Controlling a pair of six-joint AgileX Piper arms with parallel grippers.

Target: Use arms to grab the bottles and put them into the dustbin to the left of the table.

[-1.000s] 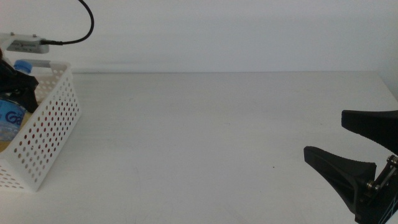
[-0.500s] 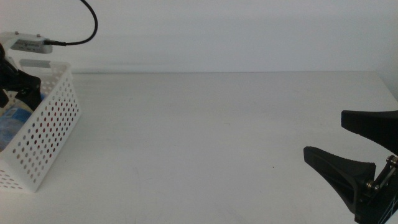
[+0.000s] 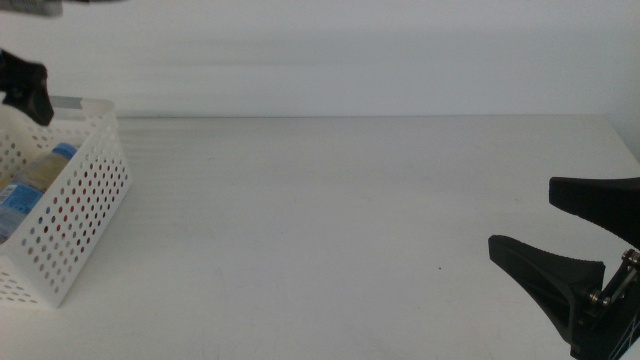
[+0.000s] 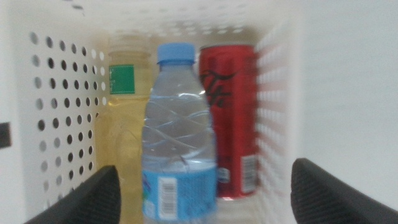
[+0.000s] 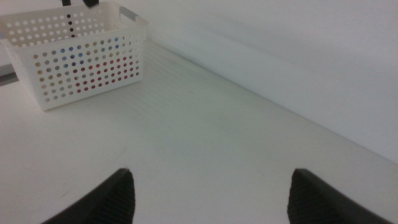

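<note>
The left gripper [image 4: 205,193] hangs right above the dustbin [image 4: 62,112], and its two dark jaws are spread wide apart with nothing between them. In the middle view only a dark bit of it [image 3: 25,88] shows at the far left, over the dustbin's [image 3: 85,190] back edge. Inside the dustbin lie all three drinks, side by side and touching: the yellow tea bottle [image 4: 127,124], the water bottle [image 4: 179,137] with its blue cap in the middle, and the red can [image 4: 229,118]. The right gripper [image 3: 575,245] waits high at the right side of the table [image 3: 330,210], well apart from the dustbin, its jaws spread and holding nothing.
</note>
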